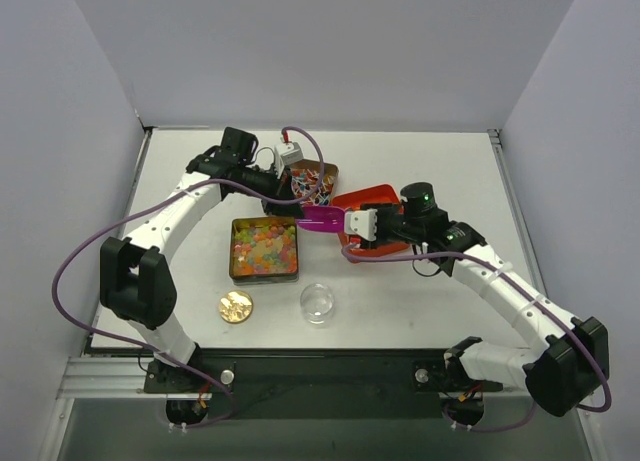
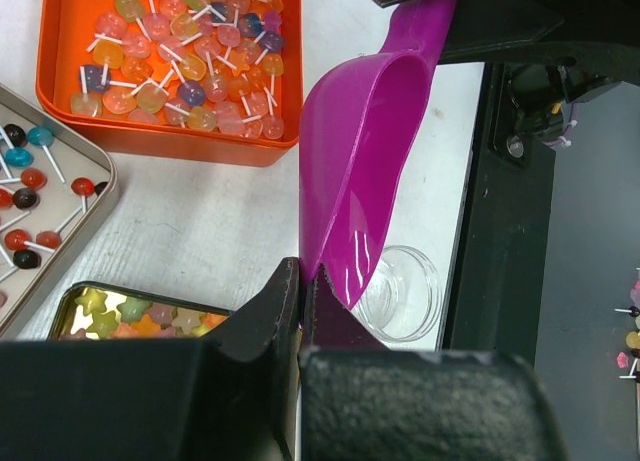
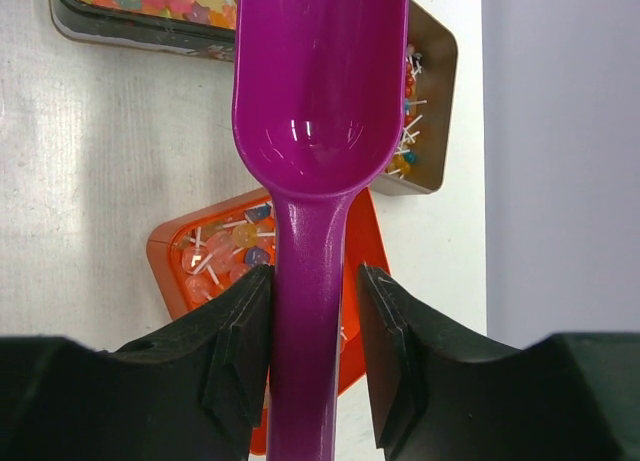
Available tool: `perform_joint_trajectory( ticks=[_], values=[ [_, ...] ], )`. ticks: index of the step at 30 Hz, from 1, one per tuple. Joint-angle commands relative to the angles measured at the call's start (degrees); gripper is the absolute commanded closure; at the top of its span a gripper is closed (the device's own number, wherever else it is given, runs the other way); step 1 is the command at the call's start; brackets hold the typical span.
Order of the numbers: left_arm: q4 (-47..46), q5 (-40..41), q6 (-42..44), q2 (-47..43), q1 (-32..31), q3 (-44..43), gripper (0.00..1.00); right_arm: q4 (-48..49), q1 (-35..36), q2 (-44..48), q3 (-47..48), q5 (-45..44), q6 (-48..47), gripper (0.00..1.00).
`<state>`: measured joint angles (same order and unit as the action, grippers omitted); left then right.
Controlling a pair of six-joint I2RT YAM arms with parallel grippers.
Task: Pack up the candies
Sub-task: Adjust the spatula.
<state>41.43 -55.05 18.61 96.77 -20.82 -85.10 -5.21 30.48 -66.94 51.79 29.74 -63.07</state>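
Observation:
The candies are colourful star-shaped sweets in a dark tin [image 1: 265, 249] [image 2: 130, 311] and lollipops in an orange tin [image 1: 378, 203] [image 2: 170, 66] and a tan tin [image 1: 312, 184] [image 2: 40, 196]. A purple scoop [image 1: 322, 219] [image 2: 360, 151] [image 3: 320, 91] hangs empty above the table between both grippers. My left gripper [image 1: 298, 211] [image 2: 303, 281] is shut on the front rim of its bowl. Around the handle stands my right gripper [image 1: 352, 224] [image 3: 313, 276]. Its left pad [image 3: 250, 311] touches the handle and a narrow gap shows at the right pad.
A clear round jar [image 1: 317, 303] [image 2: 405, 291] stands open in front of the tins, with a gold lid [image 1: 236, 306] to its left. White walls close in the table on three sides. The black rail with the arm bases runs along the near edge.

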Motion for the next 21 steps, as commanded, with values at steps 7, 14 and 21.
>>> perform_joint_trajectory(
  ticks=[7,14,21],
  values=[
    [-0.38,-4.54,-0.68,-0.97,0.08,-0.68,1.0,3.1,1.25,-1.18,0.59,-0.21,-0.65,0.67],
    [-0.3,-4.19,-0.86,-0.27,0.08,-0.59,1.0,4.07,1.6,-0.12,0.77,-0.91,0.23,0.64],
    [-0.38,-4.02,-1.03,0.43,0.34,-0.68,1.0,3.63,1.6,0.49,0.42,-1.7,0.14,0.65]
  ],
)
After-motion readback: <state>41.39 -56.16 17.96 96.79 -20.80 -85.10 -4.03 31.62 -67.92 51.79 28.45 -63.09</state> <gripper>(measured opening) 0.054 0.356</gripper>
